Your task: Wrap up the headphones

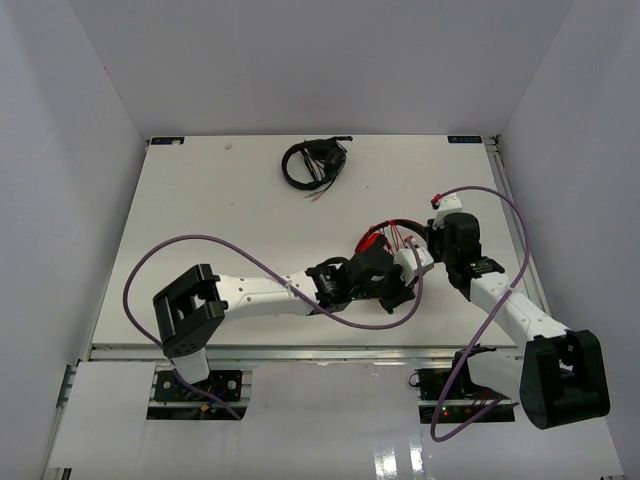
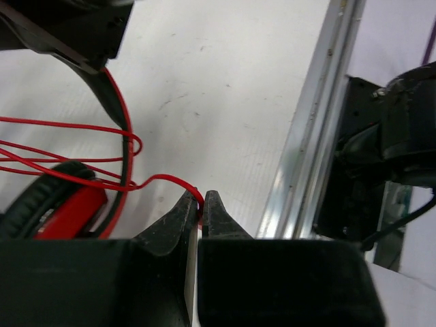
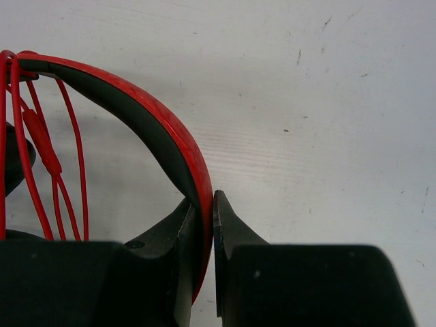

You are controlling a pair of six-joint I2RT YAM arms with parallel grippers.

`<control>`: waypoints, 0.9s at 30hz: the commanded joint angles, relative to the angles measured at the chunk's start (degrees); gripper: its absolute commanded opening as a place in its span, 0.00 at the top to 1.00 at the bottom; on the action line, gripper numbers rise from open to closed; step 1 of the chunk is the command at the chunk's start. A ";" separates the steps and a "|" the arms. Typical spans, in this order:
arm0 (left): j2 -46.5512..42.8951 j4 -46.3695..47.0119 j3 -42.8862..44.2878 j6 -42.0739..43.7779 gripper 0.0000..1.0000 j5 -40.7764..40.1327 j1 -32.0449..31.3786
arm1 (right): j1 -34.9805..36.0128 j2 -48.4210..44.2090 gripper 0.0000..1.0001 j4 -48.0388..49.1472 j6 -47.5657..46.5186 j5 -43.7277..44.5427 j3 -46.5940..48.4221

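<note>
Left wrist view: left gripper has its jaws pinched onto the thin red cable, which humps up into the fingertips. Loose runs of the cable lead off to a red ear cup with a black pad. An aluminium rail at the table edge shows here (not in the right wrist view). Right wrist view: right gripper is clamped across the headband, red outside and black-lined inside, which passes edge-on between the fingertips. More cable strands hang under the arch. Neither wrist view places the set on the table, so the overhead view is needed for that. Overhead: the red headphones lie nearer the arm bases than the black headphones, to their right and well apart from them. Both arms converge on the red set, the right arm reaching in from the side farther from the black headphones (arms cover most of the set; fingertips are not resolvable from this height). Only the overhead view shows the black headphones, with their bundled lead.
</note>
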 commanded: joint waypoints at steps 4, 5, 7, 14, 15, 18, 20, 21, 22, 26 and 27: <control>2.73 -18.01 10.67 10.53 0.89 -5.21 3.95 | 1.17 4.14 0.92 4.57 -1.27 -1.84 1.93; 2.65 -18.38 10.73 10.81 0.89 -5.21 4.73 | 1.23 4.98 0.92 4.30 -1.14 -2.27 2.28; 2.44 -18.39 10.52 10.88 0.88 -5.21 6.46 | 1.30 6.27 0.92 4.05 -0.70 -3.56 2.99; 5.40 -18.68 12.56 17.25 0.83 -5.18 9.66 | 1.44 9.69 0.92 3.64 -0.07 -5.90 4.09; 6.16 -18.74 13.23 18.56 0.83 -5.21 9.72 | 1.53 9.83 0.92 3.55 -0.07 -6.15 4.20; 8.93 -18.74 15.94 21.78 0.80 -7.48 9.72 | 1.83 10.13 0.92 3.25 -0.13 -6.63 4.47; 10.14 -18.74 17.18 23.47 0.80 -7.61 9.72 | 2.15 9.98 0.92 3.02 -0.28 -7.07 4.41; 10.57 -18.63 17.69 23.87 0.80 -7.52 9.72 | 2.24 9.89 0.92 2.97 -0.33 -7.26 4.32; 10.84 -18.45 17.99 24.32 0.79 -7.41 9.72 | 2.35 9.78 0.92 2.93 -0.37 -7.45 4.21; 10.72 -16.63 16.91 25.55 0.78 -6.91 9.72 | 2.56 9.55 0.92 2.82 -0.54 -7.98 4.03; 10.61 -16.11 16.39 25.88 0.77 -6.91 9.72 | 2.61 9.54 0.92 2.79 -0.59 -8.03 4.03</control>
